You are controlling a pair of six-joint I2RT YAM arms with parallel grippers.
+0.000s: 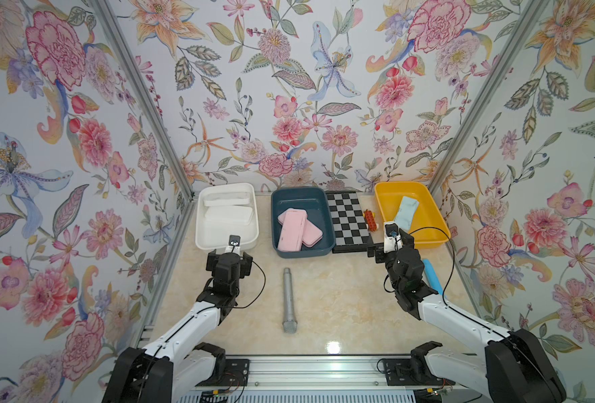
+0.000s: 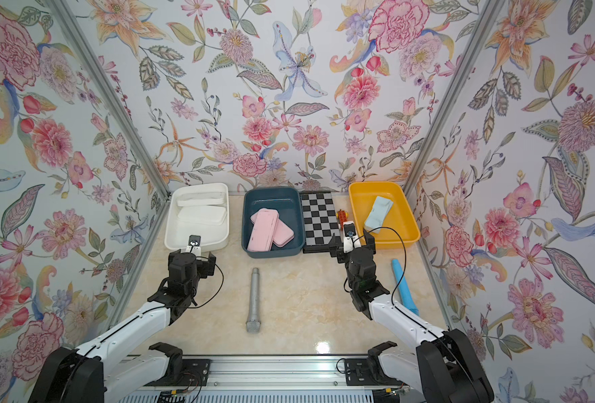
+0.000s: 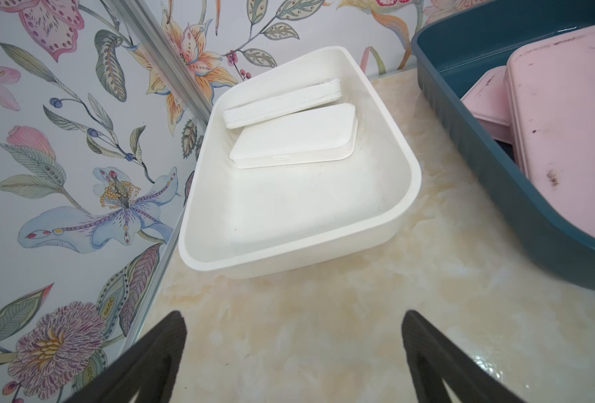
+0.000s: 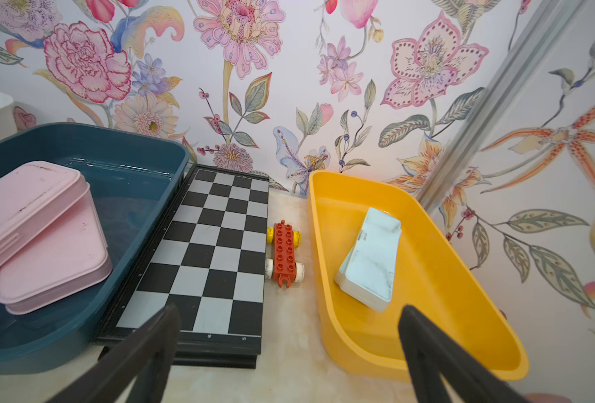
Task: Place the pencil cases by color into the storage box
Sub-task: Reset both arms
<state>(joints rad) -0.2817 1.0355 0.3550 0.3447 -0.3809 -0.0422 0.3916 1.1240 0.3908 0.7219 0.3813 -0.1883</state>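
In a top view, rounded pink pencil cases (image 1: 294,230) overlap in the teal tub (image 1: 299,200). Left wrist: left tool (image 3: 294,317) spread wide, empty, facing matte white cases (image 3: 294,139) in a white tub (image 3: 289,216). Right wrist: right tool (image 4: 289,308) likewise spread and empty; pale blue cases (image 4: 371,258) stacked in the glossy yellow tub (image 4: 446,279).

Pink cases (image 1: 292,230), checkered board (image 1: 350,223), seemingly pale-blue case (image 1: 406,211)

We're in a three-sided booth: far wall (image 1: 289,104), left wall (image 1: 44,174) and right wall (image 1: 550,174) all carry the same floral paper, pale ground with pink, orange and blue blooms. Bare metal left post (image 1: 142,97) and right post (image 1: 481,97) run up the far corners. The tabletop (image 1: 341,296) is glossy cream marble-pattern. We get one bright glare spot (image 1: 333,347) near its near edge, just beside the aluminium rail (image 1: 306,370). Light is even, shadows soft.
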